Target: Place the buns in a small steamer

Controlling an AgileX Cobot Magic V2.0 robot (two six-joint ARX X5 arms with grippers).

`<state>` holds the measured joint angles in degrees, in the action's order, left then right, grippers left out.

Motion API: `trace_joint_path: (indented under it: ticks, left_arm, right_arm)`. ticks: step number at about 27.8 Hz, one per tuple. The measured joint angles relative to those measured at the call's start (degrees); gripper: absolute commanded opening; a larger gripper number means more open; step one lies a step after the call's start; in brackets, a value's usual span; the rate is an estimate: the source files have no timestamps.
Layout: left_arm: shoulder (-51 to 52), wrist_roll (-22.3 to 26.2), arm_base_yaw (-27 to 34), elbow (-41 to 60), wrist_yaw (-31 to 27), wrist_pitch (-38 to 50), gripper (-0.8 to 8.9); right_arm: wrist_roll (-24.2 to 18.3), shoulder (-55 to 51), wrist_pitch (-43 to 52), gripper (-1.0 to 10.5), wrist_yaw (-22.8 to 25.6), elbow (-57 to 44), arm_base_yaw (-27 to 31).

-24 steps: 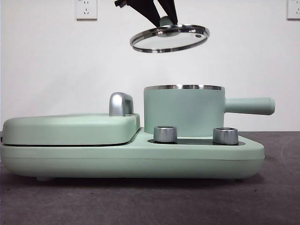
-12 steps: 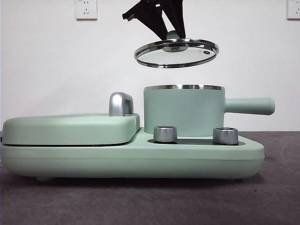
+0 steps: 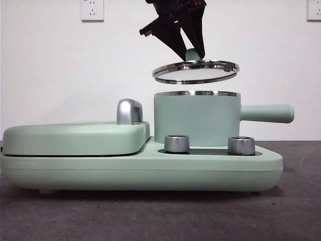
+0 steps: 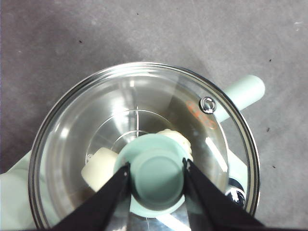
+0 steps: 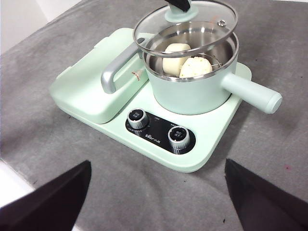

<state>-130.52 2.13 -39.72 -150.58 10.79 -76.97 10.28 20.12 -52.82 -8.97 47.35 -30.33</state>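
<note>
A white wall [image 3: 50, 75] is seen behind, with a socket [image 3: 92, 9] at the upper left and part of another socket [image 3: 314, 9] at the upper right. The table [image 3: 160, 216] is covered in dark grey felt-like cloth. On it a mint-green cooker base [image 3: 140, 168] is set: flat griddle lid [image 3: 75, 138] with chrome handle [image 3: 129, 111] on the left, two steel dials [image 3: 177, 143] in front, steamer pot [image 3: 196, 118] on the right section, its straight handle [image 3: 266, 113] pointing right. The glass lid [image 3: 195, 72] is held above the pot rim, roughly level, not touching it. The lid's green knob [image 4: 156, 173] is clamped between the left gripper [image 4: 156, 168] jaws. Both buns are inside the pot on a steel rack, side by side and touching: plain bun [image 5: 175, 57] and pleated bun [image 5: 196, 66]. The right gripper [image 5: 154, 192] is held back above the table in front of the cooker, jaws spread wide, nothing between them.
</note>
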Motion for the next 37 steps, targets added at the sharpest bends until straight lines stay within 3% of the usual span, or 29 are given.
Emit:
trace_joint_path:
  ticks: [33,36,37]
  left_arm:
    - [-3.5,2.6,-0.7,0.0,-2.5,0.3,0.16]
    - [-3.5,2.7,-0.7,0.0,-2.5,0.2,0.39]
    - [-3.5,2.6,-0.7,0.0,-2.5,0.2,1.11]
  right_arm:
    - [0.0,0.0,0.0,4.4,0.0,0.0,0.0]
    - [0.0,0.0,0.0,4.4,0.0,0.0,0.0]
    - [0.0,0.0,0.0,4.4,0.0,0.0,0.0]
